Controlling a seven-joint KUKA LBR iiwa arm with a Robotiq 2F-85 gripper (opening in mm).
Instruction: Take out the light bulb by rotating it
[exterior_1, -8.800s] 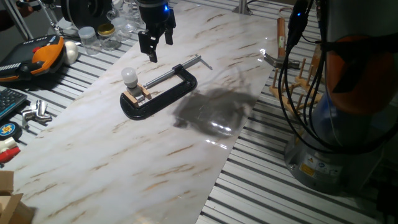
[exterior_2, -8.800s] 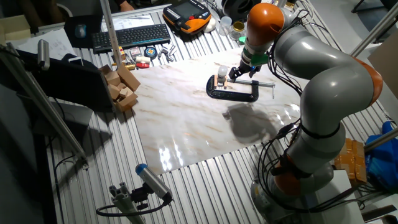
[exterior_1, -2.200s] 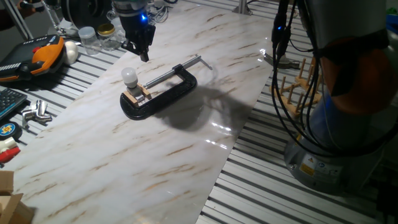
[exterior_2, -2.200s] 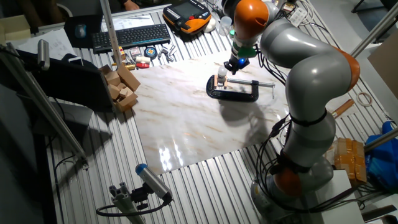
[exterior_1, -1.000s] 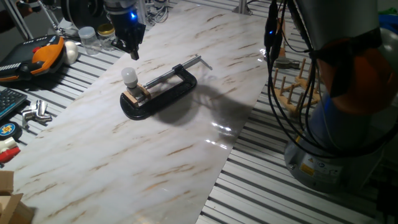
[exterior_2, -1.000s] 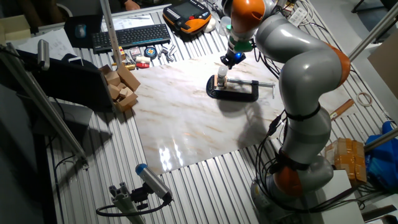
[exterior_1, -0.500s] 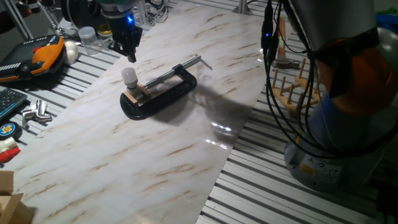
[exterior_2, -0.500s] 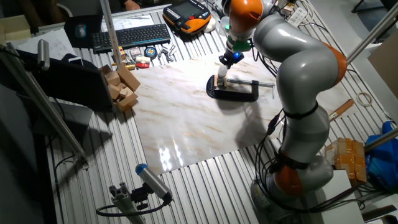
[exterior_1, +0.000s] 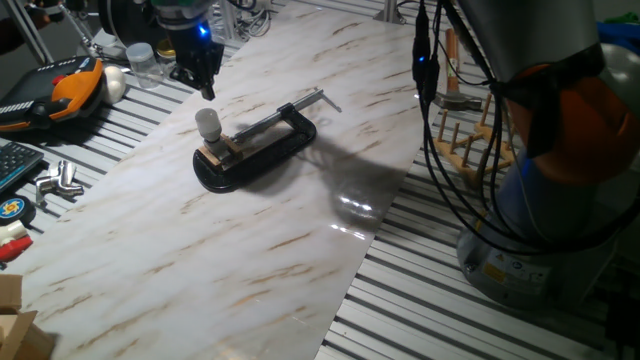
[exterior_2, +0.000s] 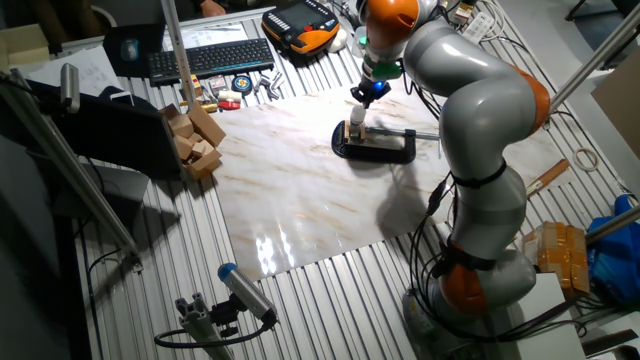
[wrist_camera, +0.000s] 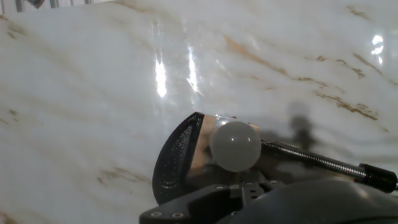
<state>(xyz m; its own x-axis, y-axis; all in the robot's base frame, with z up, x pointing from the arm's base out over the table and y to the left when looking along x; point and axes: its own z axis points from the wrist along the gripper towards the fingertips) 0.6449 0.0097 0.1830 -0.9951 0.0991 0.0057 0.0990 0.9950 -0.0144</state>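
Observation:
The light bulb (exterior_1: 208, 122) is a small frosted white ball standing upright in a tan wooden block (exterior_1: 222, 151). A black C-clamp (exterior_1: 262, 150) holds that block on the marble board. My gripper (exterior_1: 195, 83) hangs just above and behind the bulb, apart from it, its two dark fingers shut with nothing between them. In the other fixed view the gripper (exterior_2: 366, 95) sits right over the bulb (exterior_2: 357, 118). The hand view looks down on the bulb (wrist_camera: 235, 145) and the clamp (wrist_camera: 176, 159). My fingers show at its bottom edge.
The clamp's screw handle (exterior_1: 318, 97) points toward the back right. Glass jars (exterior_1: 150, 60) and an orange-black pendant (exterior_1: 60, 90) lie just beyond the board's left edge. A wooden peg rack (exterior_1: 480, 125) stands to the right, a keyboard (exterior_2: 210, 58) and wood blocks (exterior_2: 195, 140) to the left.
My gripper has drifted a little left and lower, closing in over the bulb. Bulb, block and clamp have not moved.

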